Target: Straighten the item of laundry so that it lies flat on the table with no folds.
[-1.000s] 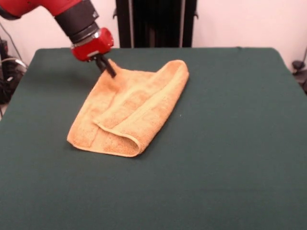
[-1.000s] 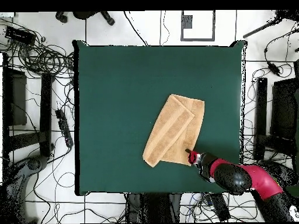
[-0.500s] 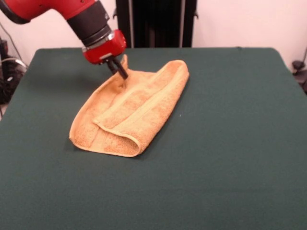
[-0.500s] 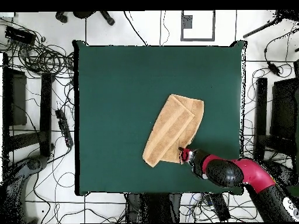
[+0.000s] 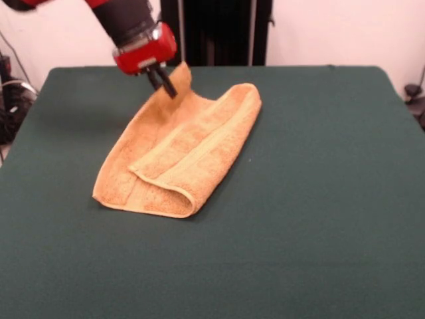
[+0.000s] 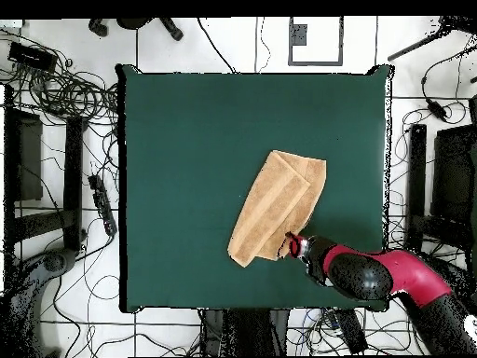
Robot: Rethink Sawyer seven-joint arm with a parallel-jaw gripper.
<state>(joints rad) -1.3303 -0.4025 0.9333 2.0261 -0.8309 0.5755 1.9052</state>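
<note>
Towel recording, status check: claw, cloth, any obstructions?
Claw shut on towel corner, raised off table. Towel folded double, rest lying flat. Nothing in the way.

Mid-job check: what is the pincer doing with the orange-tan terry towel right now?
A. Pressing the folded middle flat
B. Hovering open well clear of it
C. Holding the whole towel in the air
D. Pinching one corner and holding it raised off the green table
D: in the front view the pincer is shut on a corner of the orange-tan terry towel, which peaks upward there while the folded rest lies on the dark green felt table.
</note>
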